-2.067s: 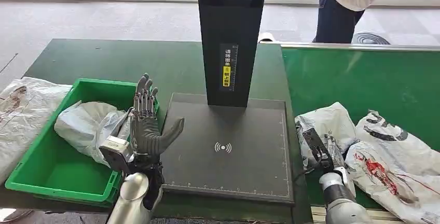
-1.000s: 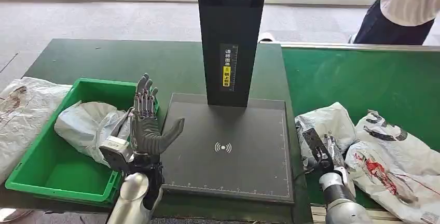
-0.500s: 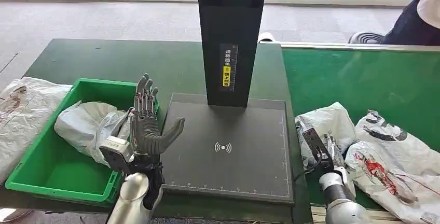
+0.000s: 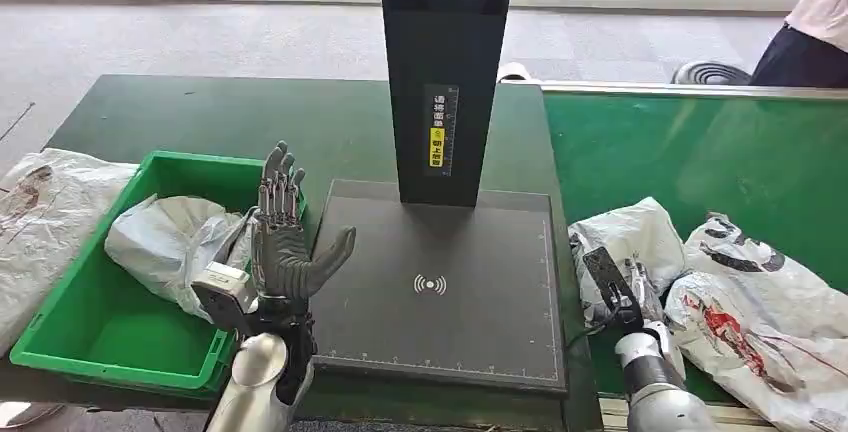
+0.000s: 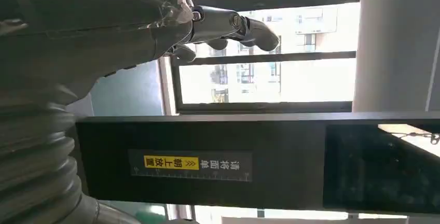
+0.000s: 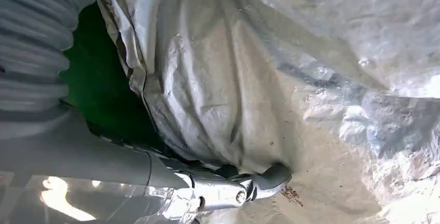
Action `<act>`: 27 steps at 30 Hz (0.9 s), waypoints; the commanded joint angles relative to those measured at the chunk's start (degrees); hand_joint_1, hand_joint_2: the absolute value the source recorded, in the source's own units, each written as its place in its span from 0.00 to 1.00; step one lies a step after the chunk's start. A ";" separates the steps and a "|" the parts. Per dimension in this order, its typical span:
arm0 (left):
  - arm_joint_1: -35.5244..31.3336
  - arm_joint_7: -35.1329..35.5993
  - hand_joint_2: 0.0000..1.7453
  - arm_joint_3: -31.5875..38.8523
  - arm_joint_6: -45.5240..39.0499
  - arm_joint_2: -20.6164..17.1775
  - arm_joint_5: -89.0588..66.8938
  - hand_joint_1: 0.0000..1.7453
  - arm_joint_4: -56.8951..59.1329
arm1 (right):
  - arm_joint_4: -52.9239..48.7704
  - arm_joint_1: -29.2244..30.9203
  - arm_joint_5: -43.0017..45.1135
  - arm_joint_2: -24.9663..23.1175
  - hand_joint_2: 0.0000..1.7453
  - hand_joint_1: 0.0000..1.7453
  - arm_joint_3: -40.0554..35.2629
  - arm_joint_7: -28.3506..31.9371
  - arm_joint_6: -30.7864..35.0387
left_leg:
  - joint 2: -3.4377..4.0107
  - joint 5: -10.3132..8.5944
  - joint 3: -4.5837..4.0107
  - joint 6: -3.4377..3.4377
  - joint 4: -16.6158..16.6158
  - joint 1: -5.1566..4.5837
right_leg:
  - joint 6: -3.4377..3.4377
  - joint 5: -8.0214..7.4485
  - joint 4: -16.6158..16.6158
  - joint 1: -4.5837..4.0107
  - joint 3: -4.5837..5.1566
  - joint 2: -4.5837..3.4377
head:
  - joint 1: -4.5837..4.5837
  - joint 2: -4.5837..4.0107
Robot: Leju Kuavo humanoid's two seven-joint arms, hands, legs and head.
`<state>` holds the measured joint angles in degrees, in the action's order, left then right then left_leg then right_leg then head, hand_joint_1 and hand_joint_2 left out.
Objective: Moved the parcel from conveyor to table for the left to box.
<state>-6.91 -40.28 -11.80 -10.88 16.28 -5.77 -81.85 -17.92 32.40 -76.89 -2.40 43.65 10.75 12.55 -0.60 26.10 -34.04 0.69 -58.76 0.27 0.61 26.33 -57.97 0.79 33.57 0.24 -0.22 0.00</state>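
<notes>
A crumpled white parcel (image 4: 632,237) lies on the green conveyor (image 4: 700,152) at its near left end. My right hand (image 4: 622,290) is at the parcel's near edge and is open. The right wrist view shows the outstretched fingers against the parcel's wrinkled skin (image 6: 249,79). My left hand (image 4: 283,242) stands upright and open, holding nothing, between the green box (image 4: 60,347) and the black scan pad (image 4: 440,287). The left wrist view has its fingers (image 5: 228,24) stretched out against a bright window.
The box holds a white bag (image 4: 170,237). A black scanner column (image 4: 440,72) rises from the pad's far side. A second printed parcel (image 4: 760,317) lies to the right on the conveyor, another bag (image 4: 35,222) left of the box. A person (image 4: 815,37) stands at the far right.
The person behind the conveyor has walked off to the right. Both hands and the parcels have stayed where they were.
</notes>
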 commanded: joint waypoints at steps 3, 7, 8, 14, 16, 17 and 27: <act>4.04 0.28 1.00 -1.60 -0.10 1.91 0.22 0.00 1.49 | 3.01 0.09 -0.04 0.53 1.00 0.00 -0.79 -0.51 -0.37 | 0.07 0.02 0.13 -0.01 0.09 -0.02 | -0.01 0.00 0.09 0.02 -0.11 -0.05 | 0.00 0.00; 4.04 0.28 1.00 -1.60 -0.10 1.91 0.22 0.00 1.49 | 3.01 0.09 -0.04 0.53 1.00 0.00 -0.79 -0.51 -0.37 | 0.09 0.02 0.14 -0.01 0.11 -0.01 | -0.02 -0.01 0.13 0.00 -0.13 -0.07 | 0.00 0.00; 4.04 0.28 1.00 -1.60 -0.10 1.91 0.22 0.00 1.49 | 3.01 0.09 -0.04 0.53 1.00 0.00 -0.79 -0.51 -0.37 | 0.13 -0.01 0.20 -0.02 0.22 0.00 | -0.03 -0.06 0.26 -0.02 -0.19 -0.10 | 0.00 0.00; 4.04 0.28 1.00 -1.60 -0.10 1.91 0.22 0.00 1.49 | 3.01 0.09 -0.04 0.53 1.00 0.00 -0.79 -0.51 -0.37 | 0.08 0.02 0.12 -0.01 0.09 -0.01 | -0.01 0.00 0.10 0.00 -0.10 -0.06 | 0.00 0.00; 4.04 0.28 1.00 -1.60 -0.10 1.91 0.22 0.00 1.49 | 3.01 0.09 -0.04 0.53 1.00 0.00 -0.79 -0.51 -0.37 | 0.09 0.01 0.14 -0.02 0.13 -0.01 | -0.02 -0.01 0.14 0.00 -0.13 -0.06 | 0.00 0.00; 4.04 0.28 1.00 -1.60 -0.10 1.91 0.22 0.00 1.49 | 3.01 0.09 -0.04 0.53 1.00 0.00 -0.79 -0.51 -0.37 | 0.13 0.00 0.19 -0.02 0.20 0.00 | -0.03 -0.05 0.24 -0.02 -0.18 -0.09 | 0.00 0.00; 4.04 0.28 1.00 -1.60 -0.10 1.91 0.22 0.00 1.49 | 3.01 0.09 -0.04 0.53 1.00 0.00 -0.79 -0.51 -0.37 | 0.13 0.00 0.19 -0.02 0.20 0.00 | -0.03 -0.05 0.23 -0.01 -0.17 -0.09 | 0.00 0.00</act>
<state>-6.90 -40.28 -11.80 -10.88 16.28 -5.79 -81.85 -17.92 32.40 -76.89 -2.40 43.47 10.75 12.55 -0.60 26.10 -34.04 0.69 -58.76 0.27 0.61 26.33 -57.97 0.79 33.58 0.24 -0.22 0.00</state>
